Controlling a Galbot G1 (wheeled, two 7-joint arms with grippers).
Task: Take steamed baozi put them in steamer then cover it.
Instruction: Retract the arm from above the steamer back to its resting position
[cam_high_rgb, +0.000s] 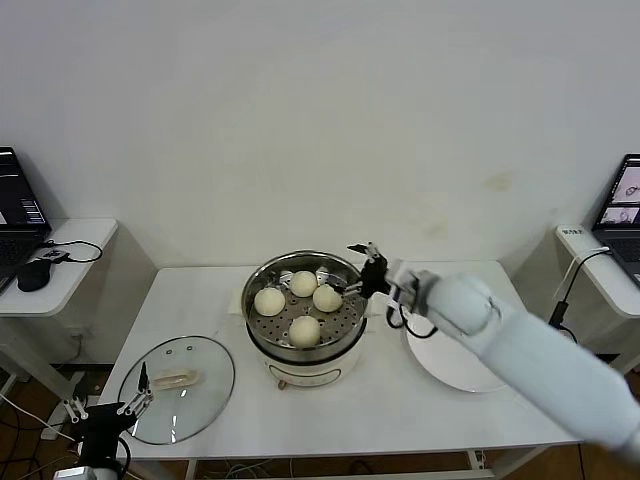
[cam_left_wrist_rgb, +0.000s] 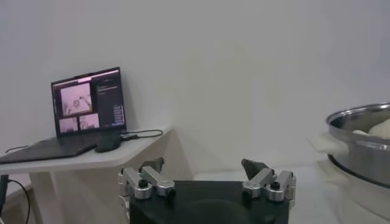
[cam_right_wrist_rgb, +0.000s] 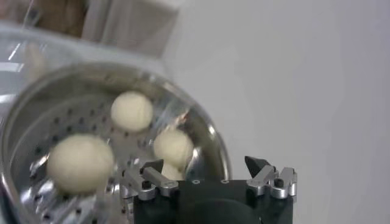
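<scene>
Several cream-white steamed baozi (cam_high_rgb: 304, 283) lie on the perforated tray inside the steel steamer (cam_high_rgb: 258, 335) at the table's middle. My right gripper (cam_high_rgb: 354, 268) hangs open and holds nothing just above the steamer's right rim. In the right wrist view the gripper (cam_right_wrist_rgb: 204, 164) is over the rim with a baozi (cam_right_wrist_rgb: 80, 163) partly hidden by it and three more farther in. The glass cover (cam_high_rgb: 205, 400) lies flat on the table to the steamer's left, handle (cam_high_rgb: 175, 380) up. My left gripper (cam_high_rgb: 138, 392) is open at the cover's near-left edge, and the left wrist view shows its jaws (cam_left_wrist_rgb: 203, 165) wide apart with nothing between them.
A white plate (cam_high_rgb: 450, 365) lies right of the steamer, partly under my right arm. Side tables with laptops (cam_high_rgb: 15, 205) stand at both sides of the white table (cam_high_rgb: 400, 420). The steamer's wall (cam_left_wrist_rgb: 365, 143) shows in the left wrist view.
</scene>
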